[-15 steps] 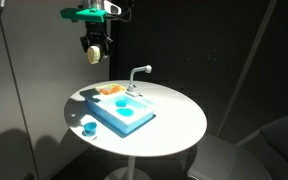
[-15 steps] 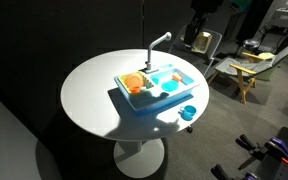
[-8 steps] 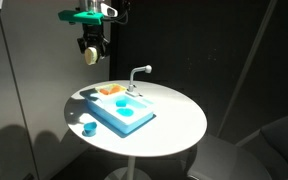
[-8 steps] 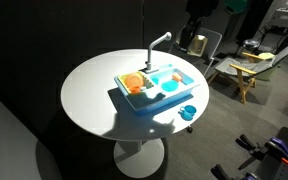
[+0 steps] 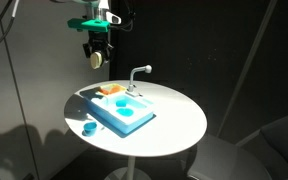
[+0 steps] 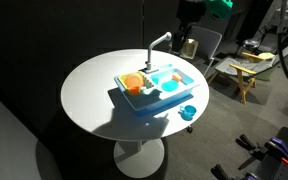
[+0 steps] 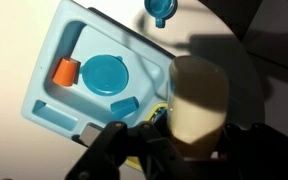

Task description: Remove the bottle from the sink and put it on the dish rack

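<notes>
My gripper (image 5: pixel 97 52) is shut on a pale cream bottle (image 5: pixel 97 60) and holds it high in the air, off the table's far edge; both also show in an exterior view (image 6: pixel 189 45). In the wrist view the bottle (image 7: pixel 199 105) fills the space between the dark fingers (image 7: pixel 174 150). The light blue sink (image 5: pixel 124 112) lies on the round white table, with its curved faucet (image 5: pixel 139 72) at one side. The yellow dish rack (image 5: pixel 111 91) forms one end of it, seen again in an exterior view (image 6: pixel 132 81). The bottle hides most of the rack in the wrist view.
A small blue round piece (image 5: pixel 88 127) sits on the round white table (image 5: pixel 179 120) beside the sink unit's basin end, also in the wrist view (image 7: pixel 159 8). A teal disc (image 7: pixel 109 72) lies in the basin. Chairs (image 6: pixel 249 65) stand beyond the table.
The gripper with the bottle has shifted a little sideways toward the faucet side and slightly lower. The sink unit and the round piece have not moved.
</notes>
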Robot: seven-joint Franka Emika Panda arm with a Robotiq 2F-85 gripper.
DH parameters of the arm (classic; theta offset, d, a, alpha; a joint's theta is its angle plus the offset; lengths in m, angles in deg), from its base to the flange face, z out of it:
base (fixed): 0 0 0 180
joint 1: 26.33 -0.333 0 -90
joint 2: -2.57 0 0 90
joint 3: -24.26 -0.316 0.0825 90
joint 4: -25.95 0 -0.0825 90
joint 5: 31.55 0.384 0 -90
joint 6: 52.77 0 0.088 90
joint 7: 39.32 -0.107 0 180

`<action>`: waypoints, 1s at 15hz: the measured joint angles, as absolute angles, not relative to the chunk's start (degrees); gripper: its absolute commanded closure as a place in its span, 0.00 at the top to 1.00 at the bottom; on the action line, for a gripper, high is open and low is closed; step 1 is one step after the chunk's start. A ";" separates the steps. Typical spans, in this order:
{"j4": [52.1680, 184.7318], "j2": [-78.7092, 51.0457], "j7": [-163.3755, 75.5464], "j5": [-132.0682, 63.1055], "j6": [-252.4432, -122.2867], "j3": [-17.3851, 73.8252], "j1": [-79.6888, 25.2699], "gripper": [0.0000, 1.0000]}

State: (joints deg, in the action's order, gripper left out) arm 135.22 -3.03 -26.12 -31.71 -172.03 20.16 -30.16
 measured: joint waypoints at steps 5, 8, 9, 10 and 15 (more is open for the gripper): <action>131.80 -7.28 -24.16 -32.22 -172.10 19.85 -30.18 0.05; 129.67 -9.49 -22.78 -32.22 -172.80 19.37 -30.20 0.05; 128.99 -10.22 -22.30 -32.22 -173.21 19.21 -30.22 0.05; 128.24 -10.95 -21.87 -32.22 -173.69 19.05 -30.23 0.05; 124.35 -15.00 -19.94 -32.22 -175.73 18.72 -30.22 0.05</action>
State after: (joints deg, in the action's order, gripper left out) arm 124.35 -15.00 -19.94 -32.22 -175.73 18.72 -30.22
